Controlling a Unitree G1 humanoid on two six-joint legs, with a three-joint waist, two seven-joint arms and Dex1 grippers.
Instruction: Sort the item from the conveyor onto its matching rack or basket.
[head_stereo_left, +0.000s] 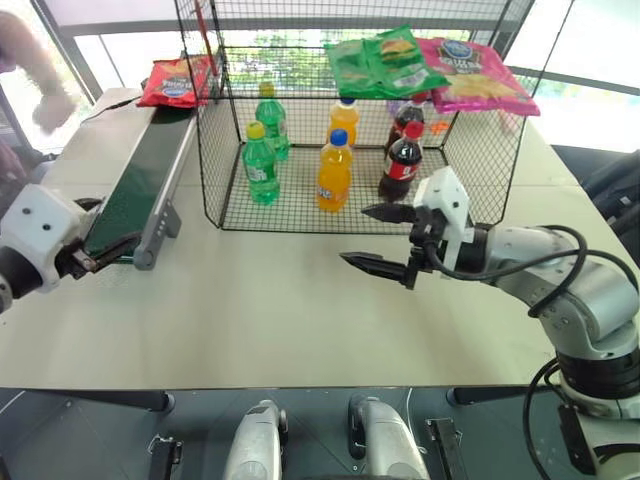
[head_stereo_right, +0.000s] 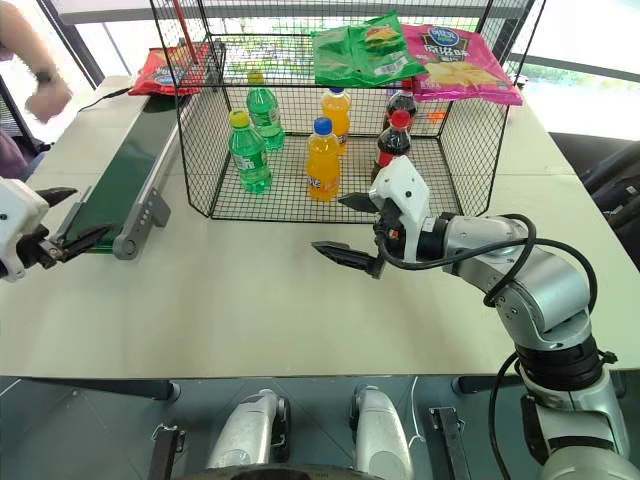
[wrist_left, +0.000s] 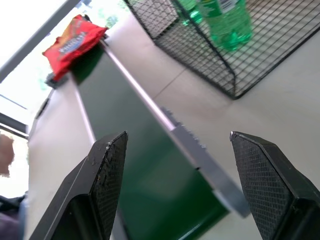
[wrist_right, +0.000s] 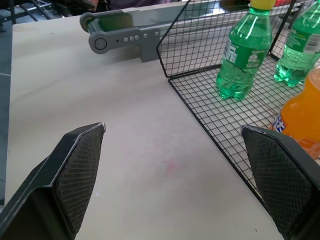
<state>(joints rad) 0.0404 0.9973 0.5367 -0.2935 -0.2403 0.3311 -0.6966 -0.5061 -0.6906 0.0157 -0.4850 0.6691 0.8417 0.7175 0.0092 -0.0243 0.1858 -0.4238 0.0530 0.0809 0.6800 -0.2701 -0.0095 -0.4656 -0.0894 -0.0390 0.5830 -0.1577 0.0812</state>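
Your left gripper (head_stereo_right: 55, 240) hangs open and empty at the belt's (head_stereo_left: 140, 185) near end. The red bag (head_stereo_left: 175, 82) lies at the far end, straight up the belt; your open right gripper (head_stereo_left: 385, 240) is farther off.

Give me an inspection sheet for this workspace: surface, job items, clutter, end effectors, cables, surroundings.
Surface: pale table, bare in front of the cage.
Job's things: red crisp bag lies at the far end of the conveyor; top shelf of the wire cage already carries a green bag and a pink bag.
Clutter: green, orange and cola bottles stand upright in the cage's lower compartment.
End effectors: left end effector open, at the conveyor's near end, holding nothing; right end effector open over the table in front of the cage, holding nothing.
Cables: black cables loop along the right arm.
Surroundings: a person's hand beyond the conveyor; windows behind.
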